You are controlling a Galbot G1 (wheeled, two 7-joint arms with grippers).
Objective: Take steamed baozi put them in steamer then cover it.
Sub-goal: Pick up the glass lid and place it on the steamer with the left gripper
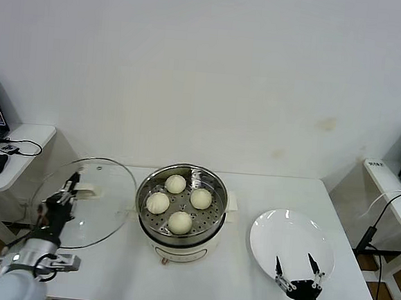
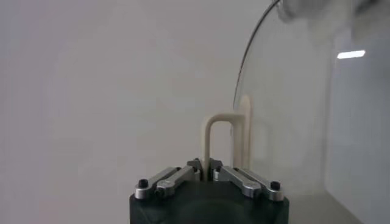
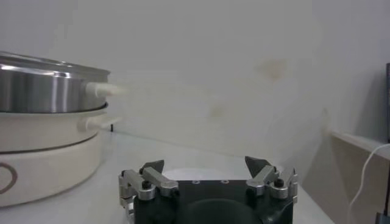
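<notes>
- Head view: the steamer [image 1: 181, 214] stands at the middle of the white desk [image 1: 232, 277], uncovered, with all four steamed baozi [image 1: 179, 222] resting on its perforated tray.
- The cover [image 1: 95, 204] is held tilted in the air to the left of the steamer, its rim just beside the pot's wall; whether they touch I cannot tell.
- The left gripper [image 1: 66, 194] has its jaws clamped on the cover's cream-white handle.
- An empty white plate [image 1: 292, 242] lies on the desk to the right of the steamer, apart from it.
- The right gripper [image 1: 298, 272] hangs over the near edge of the plate, jaws spread wide and holding nothing.
- Left wrist view: the left gripper [image 2: 205, 168] is closed on the looped handle, and the glass of the cover [image 2: 286, 109] stands on edge beyond it.
- Right wrist view: the right gripper [image 3: 205, 165] shows both fingertips well apart, empty; the steamer [image 3: 46, 125] with its steel wall and cream base stands off to one side on the desk.
</notes>
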